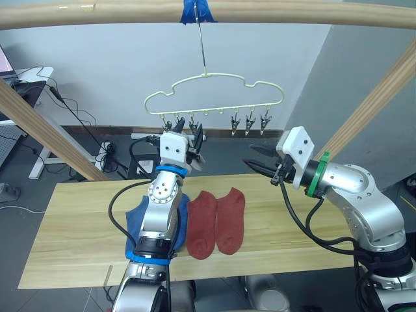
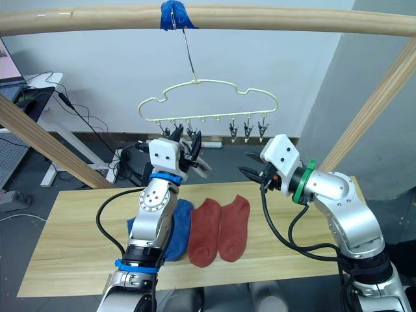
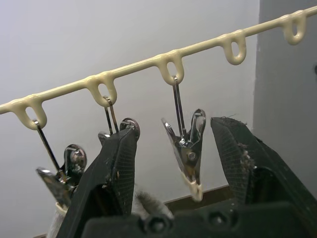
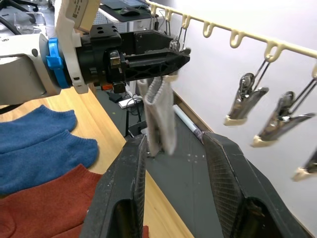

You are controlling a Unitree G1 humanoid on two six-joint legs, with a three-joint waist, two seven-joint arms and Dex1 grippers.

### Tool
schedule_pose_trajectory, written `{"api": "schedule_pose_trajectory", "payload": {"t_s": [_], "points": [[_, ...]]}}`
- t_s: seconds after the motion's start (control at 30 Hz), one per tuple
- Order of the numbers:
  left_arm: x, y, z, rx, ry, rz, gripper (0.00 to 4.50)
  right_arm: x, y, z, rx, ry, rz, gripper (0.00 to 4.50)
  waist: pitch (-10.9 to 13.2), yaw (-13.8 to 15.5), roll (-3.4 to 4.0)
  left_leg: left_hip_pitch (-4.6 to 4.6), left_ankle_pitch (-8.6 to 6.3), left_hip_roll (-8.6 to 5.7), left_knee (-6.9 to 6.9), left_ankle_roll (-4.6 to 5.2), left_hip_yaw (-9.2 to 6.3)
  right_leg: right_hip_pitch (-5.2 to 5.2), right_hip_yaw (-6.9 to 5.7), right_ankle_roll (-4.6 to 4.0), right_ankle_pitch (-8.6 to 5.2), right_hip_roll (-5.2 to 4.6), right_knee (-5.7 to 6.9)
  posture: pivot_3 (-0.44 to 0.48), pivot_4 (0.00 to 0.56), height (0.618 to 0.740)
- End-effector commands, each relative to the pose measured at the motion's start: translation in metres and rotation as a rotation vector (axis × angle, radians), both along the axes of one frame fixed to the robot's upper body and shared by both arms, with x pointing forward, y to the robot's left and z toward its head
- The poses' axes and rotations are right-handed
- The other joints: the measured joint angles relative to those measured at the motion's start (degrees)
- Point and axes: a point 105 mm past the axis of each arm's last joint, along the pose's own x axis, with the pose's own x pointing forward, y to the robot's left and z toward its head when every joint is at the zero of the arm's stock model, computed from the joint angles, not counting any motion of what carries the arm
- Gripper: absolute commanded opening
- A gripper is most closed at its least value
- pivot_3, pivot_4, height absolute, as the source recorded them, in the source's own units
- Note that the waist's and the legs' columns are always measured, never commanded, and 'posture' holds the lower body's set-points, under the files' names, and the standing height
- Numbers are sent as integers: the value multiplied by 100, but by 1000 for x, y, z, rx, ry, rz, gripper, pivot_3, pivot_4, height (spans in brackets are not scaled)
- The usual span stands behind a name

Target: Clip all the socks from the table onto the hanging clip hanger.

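The pale yellow-green clip hanger (image 1: 214, 97) hangs by its hook from the top pole. My left gripper (image 3: 173, 148) is raised to its left clips, open, with one metal clip (image 3: 188, 153) between the fingers, untouched. A light grey sock (image 4: 159, 111) dangles just under those fingers; what holds it is hidden. My right gripper (image 1: 260, 162) is open and empty, level with the sock and to its right. On the table (image 1: 78, 221) lie two rust red socks (image 1: 201, 224) (image 1: 231, 218) side by side, and two blue socks (image 4: 44, 144) partly hidden behind my left arm.
A round wooden pole (image 1: 292, 13) crosses overhead with blue tape (image 1: 197, 10) at the hook. Slanted poles (image 1: 45, 127) (image 1: 377, 97) stand at both sides. Three bare clips (image 1: 249, 123) hang on the hanger's right part. Cables and a desk leg (image 1: 39, 156) lie behind the table.
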Motion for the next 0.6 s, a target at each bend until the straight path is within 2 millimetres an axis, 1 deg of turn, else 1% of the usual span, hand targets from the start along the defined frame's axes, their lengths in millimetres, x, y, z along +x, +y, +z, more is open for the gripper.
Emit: {"api": "schedule_pose_trajectory", "payload": {"t_s": [0.03, 0.07, 0.1, 0.17, 0.23, 0.6], "points": [[-6, -4, 16, -9, -67, -2, 2694, -3, -2, 10, 14, -45, 1, 1796, 0, 0, 0, 0, 0, 0, 0, 0, 0, 0, 0, 0, 0, 0, 0, -308, 244, 730], [-6, -4, 16, -13, -66, -1, 2694, -3, -2, 10, 15, -45, 0, 1796, 0, 1, -1, 0, 0, 0, 0, 0, 0, 0, 0, 0, 0, 0, 0, -309, 245, 730], [-6, -4, 16, -16, -67, -3, 2511, -3, -2, 10, 15, -45, 0, 1829, 0, 0, -1, 0, 0, 0, -1, 0, 1, 0, 0, 0, 0, 0, -1, -309, 245, 730], [-6, -4, 16, -13, -71, 1, 2113, -2, -2, 10, 15, -44, -1, 1842, 1, 0, -1, 0, 0, 0, -1, 0, 0, 0, 0, 0, 0, 0, 0, -308, 247, 730], [-6, -4, 16, -2, -70, 7, 1561, -2, -2, 10, 16, -41, -1, 1842, 1, 0, -1, 0, 0, 0, -1, 0, 0, 0, 0, 1, 0, 0, 0, -308, 247, 730], [-5, -8, 16, 1, -72, 11, 1561, -2, -3, 8, 14, -35, -1, 1842, 1, 0, -1, 0, 0, 0, -1, 0, 0, 0, 0, 1, 0, 0, -2, -308, 242, 730]]}}
